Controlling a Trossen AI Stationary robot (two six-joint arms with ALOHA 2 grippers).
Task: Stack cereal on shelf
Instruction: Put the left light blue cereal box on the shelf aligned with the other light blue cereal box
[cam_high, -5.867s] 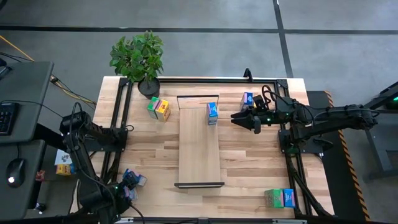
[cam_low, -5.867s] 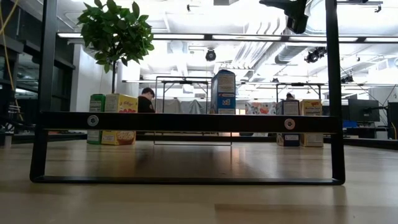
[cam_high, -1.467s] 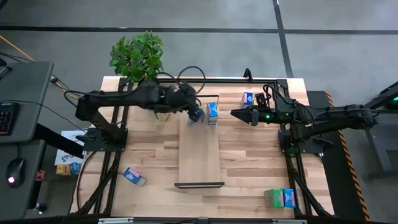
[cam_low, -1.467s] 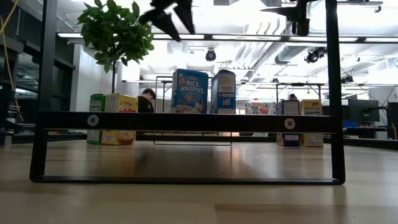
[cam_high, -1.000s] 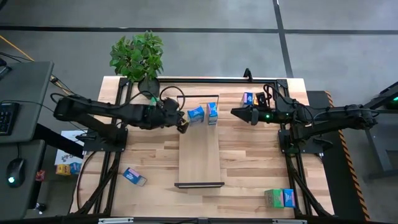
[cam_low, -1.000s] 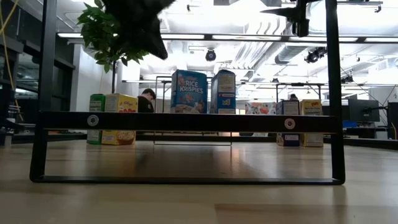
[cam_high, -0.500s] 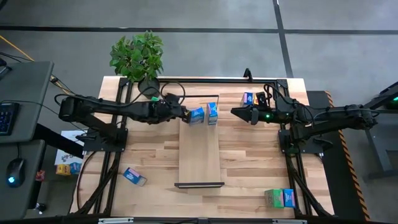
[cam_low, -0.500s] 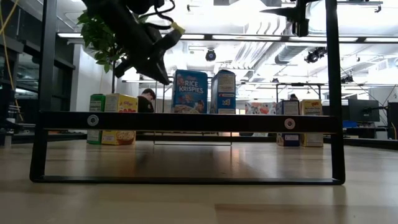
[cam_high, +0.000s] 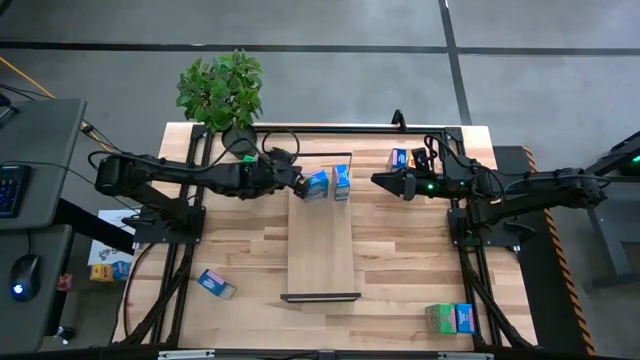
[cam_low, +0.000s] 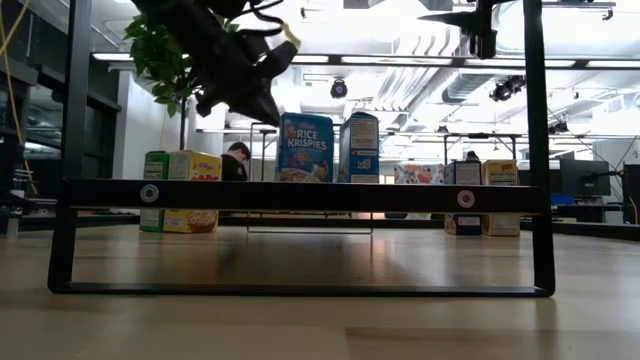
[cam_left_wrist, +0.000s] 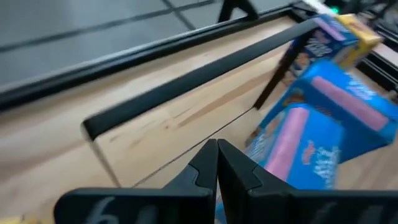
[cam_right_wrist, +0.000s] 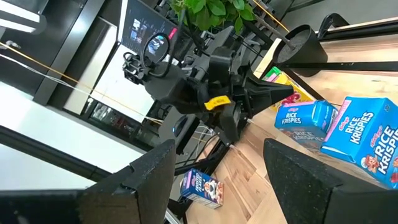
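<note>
- the shelf (cam_high: 321, 240) lies lengthwise down the middle of the tabletop (cam_high: 400, 250), a light-wood board with a black bracket at each end; in the low view the near bracket (cam_low: 300, 196) crosses the picture as a dark bar.
- two blue cereal boxes stand side by side at the far end of the shelf: a rice krispies box (cam_high: 317, 184) (cam_low: 305, 147) toward the left edge of the board and a narrower blue box (cam_high: 342, 181) (cam_low: 360, 147) just beside it, with a small gap between them in the low view.
- the left gripper (cam_high: 296, 183) (cam_left_wrist: 217, 163) hangs at the shelf's far left corner, just beside the rice krispies box; its fingers are pressed together tip to tip and hold nothing.
- the left arm (cam_high: 190, 176) reaches in from the left edge of the tabletop, past a green box and a yellow box (cam_high: 262, 178) that stand near the far left corner by a potted plant (cam_high: 222, 90).
- the right gripper (cam_high: 380, 182) waits near the far right part of the tabletop, pointing at the shelf; its fingers (cam_right_wrist: 149, 180) are partly open and empty.
- a blue box (cam_high: 399, 159) stands near the far right corner behind the right arm.
- a blue box (cam_high: 215, 285) stands upright near the near left corner.
- a green box (cam_high: 438, 318) and a blue box (cam_high: 463, 317) stand together at the near right corner.
- a person shows far off in the room in the low view, behind the shelf.
</note>
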